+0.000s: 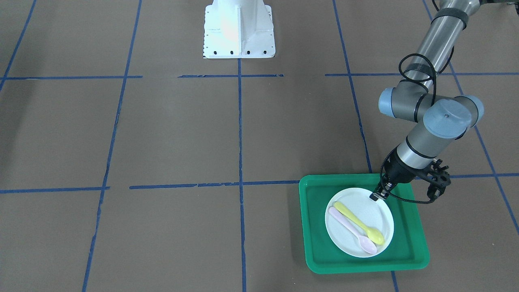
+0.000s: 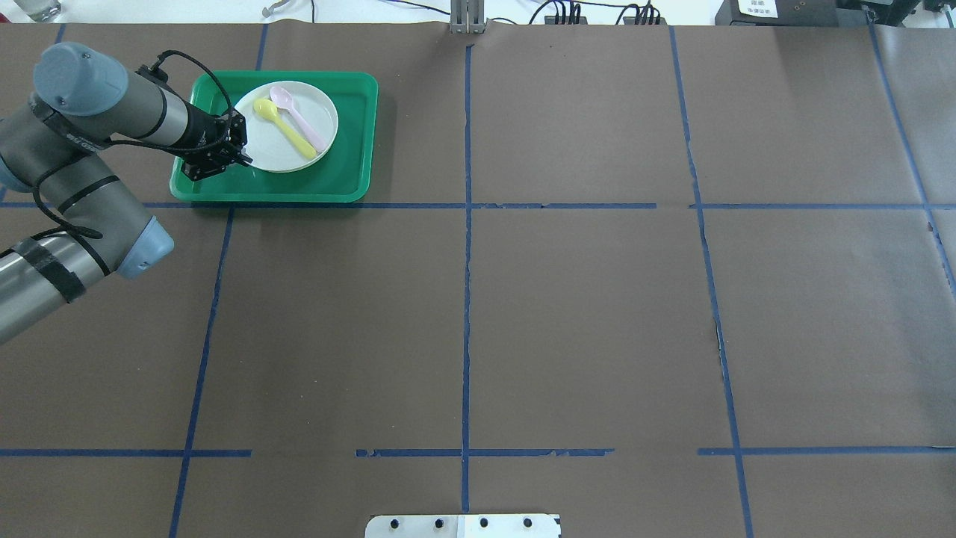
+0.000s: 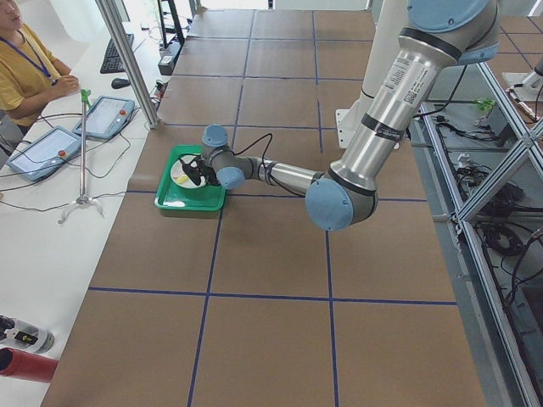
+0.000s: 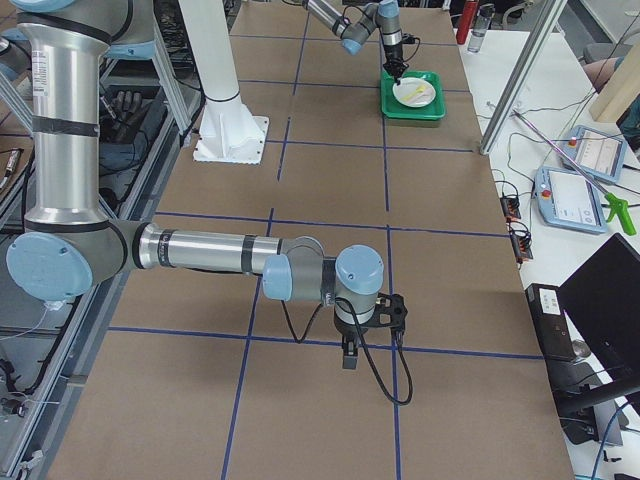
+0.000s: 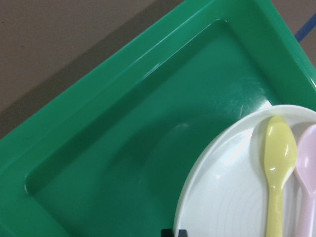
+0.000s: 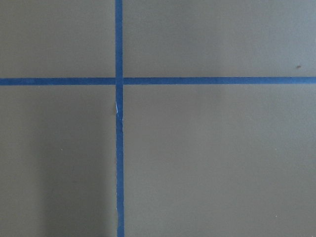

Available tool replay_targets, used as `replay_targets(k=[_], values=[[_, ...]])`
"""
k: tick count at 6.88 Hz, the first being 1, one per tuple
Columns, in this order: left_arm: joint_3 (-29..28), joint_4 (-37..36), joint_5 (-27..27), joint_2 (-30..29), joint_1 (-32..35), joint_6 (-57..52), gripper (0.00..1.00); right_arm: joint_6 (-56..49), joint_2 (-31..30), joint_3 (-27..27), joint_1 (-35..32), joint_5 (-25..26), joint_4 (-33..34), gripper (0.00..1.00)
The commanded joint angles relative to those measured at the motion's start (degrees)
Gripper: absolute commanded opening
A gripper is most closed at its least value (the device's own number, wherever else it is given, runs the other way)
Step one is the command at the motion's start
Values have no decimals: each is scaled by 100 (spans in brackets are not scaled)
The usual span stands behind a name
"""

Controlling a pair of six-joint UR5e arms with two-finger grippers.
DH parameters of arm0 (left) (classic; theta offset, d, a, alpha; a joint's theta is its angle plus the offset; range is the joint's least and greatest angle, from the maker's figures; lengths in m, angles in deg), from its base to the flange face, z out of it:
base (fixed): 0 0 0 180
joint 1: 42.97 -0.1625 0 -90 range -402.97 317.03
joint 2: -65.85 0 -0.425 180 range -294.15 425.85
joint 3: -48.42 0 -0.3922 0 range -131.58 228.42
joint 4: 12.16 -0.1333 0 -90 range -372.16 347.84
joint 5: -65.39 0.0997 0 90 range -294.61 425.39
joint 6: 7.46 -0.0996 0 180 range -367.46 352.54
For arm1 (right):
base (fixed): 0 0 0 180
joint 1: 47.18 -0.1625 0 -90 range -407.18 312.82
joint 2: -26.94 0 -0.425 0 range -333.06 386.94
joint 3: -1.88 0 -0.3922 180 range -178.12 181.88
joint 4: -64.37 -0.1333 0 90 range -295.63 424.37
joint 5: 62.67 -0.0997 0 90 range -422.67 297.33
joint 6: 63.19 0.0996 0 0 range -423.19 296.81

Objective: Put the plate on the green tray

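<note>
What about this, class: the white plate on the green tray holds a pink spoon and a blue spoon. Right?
No. The front-facing view shows the white plate on the green tray holding a pink spoon and a yellow spoon, not a blue one.

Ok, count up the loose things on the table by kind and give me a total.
tray: 1
plate: 1
spoons: 2 (yellow spoon, pink spoon)
Total: 4
</note>
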Motion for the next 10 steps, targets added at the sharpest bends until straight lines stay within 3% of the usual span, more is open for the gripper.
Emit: replay_targets(k=[1, 2, 4, 5, 6, 8, 10], values=[[4, -101, 14, 0, 172, -726, 90, 0, 0, 0, 0, 3, 0, 100], [21, -93, -47, 0, 347, -783, 100, 0, 0, 0, 0, -6, 0, 100], [380, -136, -729, 140, 603, -1324, 100, 0, 0, 0, 0, -6, 0, 100], [886, -163, -960, 672, 621, -2172, 100, 0, 0, 0, 0, -6, 0, 100], [1283, -650, -1232, 1008, 856, -3634, 100, 0, 0, 0, 0, 3, 0, 100], [1917, -2239, -1270, 1352, 1331, -6098, 100, 0, 0, 0, 0, 3, 0, 100], [2078, -3076, -1270, 1757, 2182, -8156, 100, 0, 9, 0, 0, -6, 0, 100]])
